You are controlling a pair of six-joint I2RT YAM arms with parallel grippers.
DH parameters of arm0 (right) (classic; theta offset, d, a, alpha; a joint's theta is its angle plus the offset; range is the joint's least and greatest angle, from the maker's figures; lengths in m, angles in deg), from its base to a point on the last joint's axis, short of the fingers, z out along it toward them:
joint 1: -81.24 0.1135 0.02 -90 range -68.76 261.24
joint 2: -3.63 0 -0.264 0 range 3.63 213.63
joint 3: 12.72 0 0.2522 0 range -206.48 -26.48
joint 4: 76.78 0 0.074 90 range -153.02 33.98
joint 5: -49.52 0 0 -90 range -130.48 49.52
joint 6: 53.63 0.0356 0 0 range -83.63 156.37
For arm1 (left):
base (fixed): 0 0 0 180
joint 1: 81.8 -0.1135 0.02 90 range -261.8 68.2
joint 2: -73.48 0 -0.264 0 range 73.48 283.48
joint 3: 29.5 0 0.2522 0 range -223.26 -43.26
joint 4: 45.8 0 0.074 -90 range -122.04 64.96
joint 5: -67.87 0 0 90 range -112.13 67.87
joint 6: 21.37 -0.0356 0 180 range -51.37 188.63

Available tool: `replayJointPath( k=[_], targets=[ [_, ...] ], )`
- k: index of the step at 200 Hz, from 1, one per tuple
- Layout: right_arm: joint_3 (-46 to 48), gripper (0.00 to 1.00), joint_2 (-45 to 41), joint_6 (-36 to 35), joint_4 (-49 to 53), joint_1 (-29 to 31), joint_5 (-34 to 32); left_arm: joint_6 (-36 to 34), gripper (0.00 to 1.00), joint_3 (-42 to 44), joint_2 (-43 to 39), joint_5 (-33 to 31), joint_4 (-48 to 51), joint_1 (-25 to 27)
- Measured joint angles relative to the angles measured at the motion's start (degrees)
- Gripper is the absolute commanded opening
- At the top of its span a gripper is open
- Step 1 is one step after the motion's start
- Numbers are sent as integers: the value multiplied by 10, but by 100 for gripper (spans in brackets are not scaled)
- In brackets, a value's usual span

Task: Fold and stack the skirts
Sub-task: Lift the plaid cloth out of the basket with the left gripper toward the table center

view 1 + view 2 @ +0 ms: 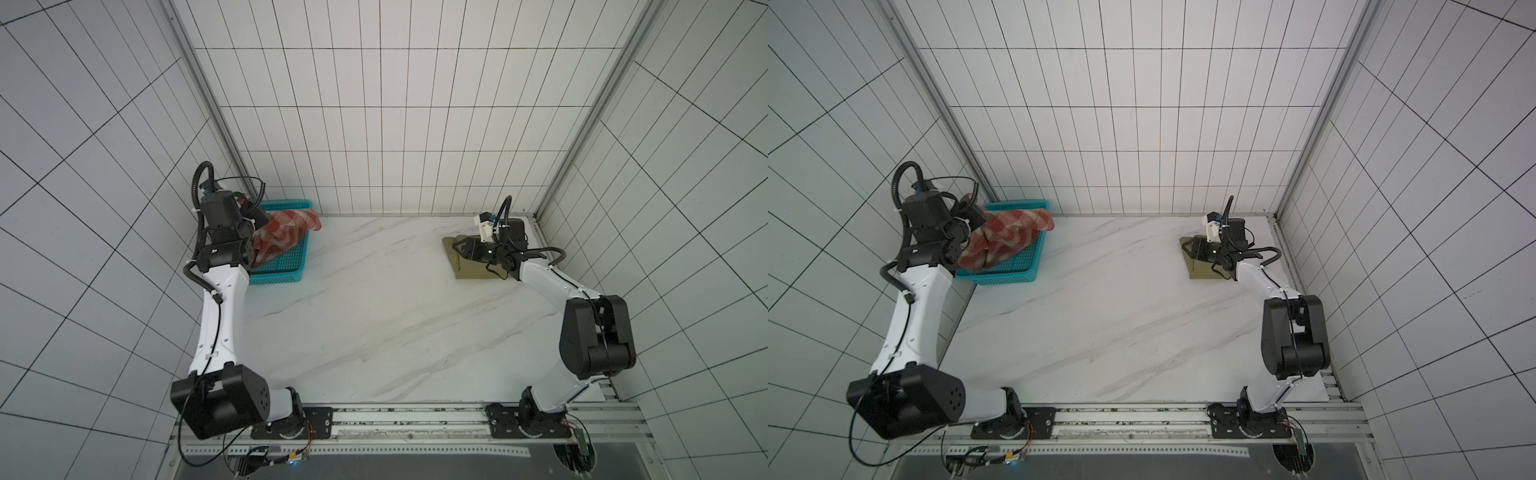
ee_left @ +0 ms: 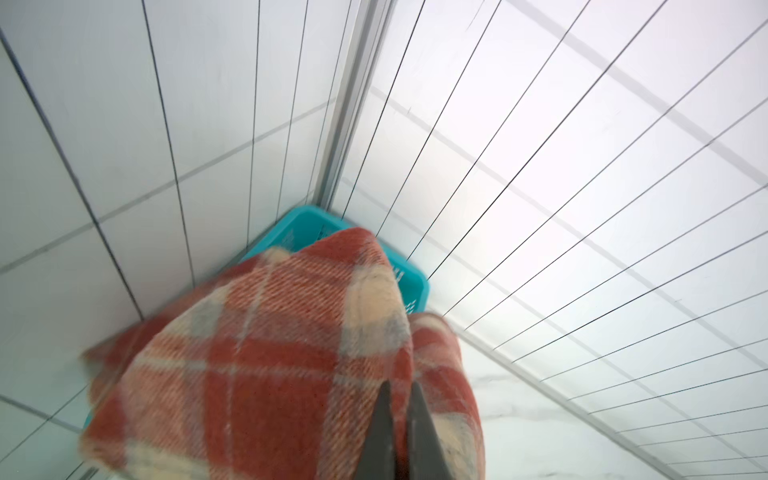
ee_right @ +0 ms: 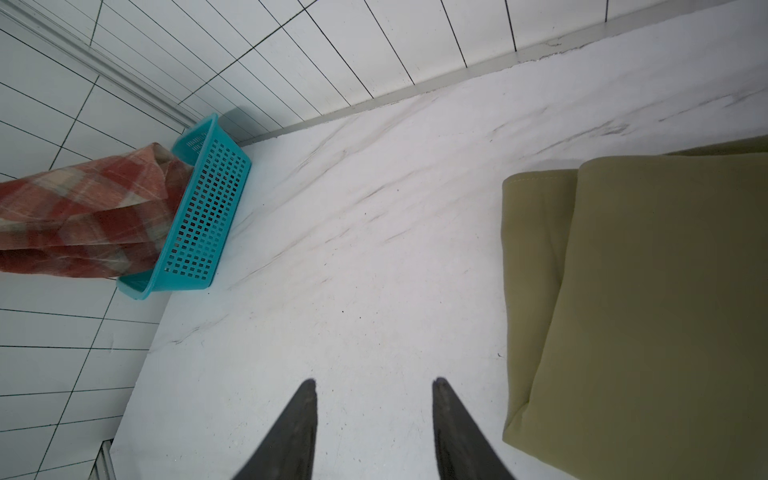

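Note:
The red-and-cream plaid skirt (image 1: 291, 230) (image 1: 1013, 235) hangs bunched over the teal basket (image 1: 282, 277) at the table's back left, lifted partly out of it. My left gripper (image 2: 401, 384) is shut on a fold of this plaid skirt (image 2: 270, 353), its two fingers pressed close with cloth between them. The olive-khaki skirt (image 1: 469, 272) (image 1: 1198, 272) lies folded flat at the back right. My right gripper (image 3: 374, 382) hovers open over bare table just beside the olive skirt (image 3: 644, 291), holding nothing.
The basket (image 3: 208, 208) sits in the corner where the left and back tiled walls meet. The white marble table (image 1: 374, 311) stretches between the two arms. A metal rail (image 1: 415, 415) with both arm bases runs along the front edge.

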Motion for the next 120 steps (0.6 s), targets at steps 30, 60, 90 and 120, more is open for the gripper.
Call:
replayJointPath(
  k=[30, 60, 90, 120],
  targets=[
    [0, 45, -9, 1, 0, 0, 0, 35, 0, -40, -3, 68, -34, 0],
    [1, 45, -20, 2, 1, 0, 1, 80, 0, -67, -3, 146, -73, 0],
    [2, 45, -46, 3, 1, 0, 3, 128, 0, -108, -4, 214, -137, 1],
    [4, 45, -77, 3, -1, 0, 7, 162, 0, -151, -10, 254, -184, 19]
  ],
)
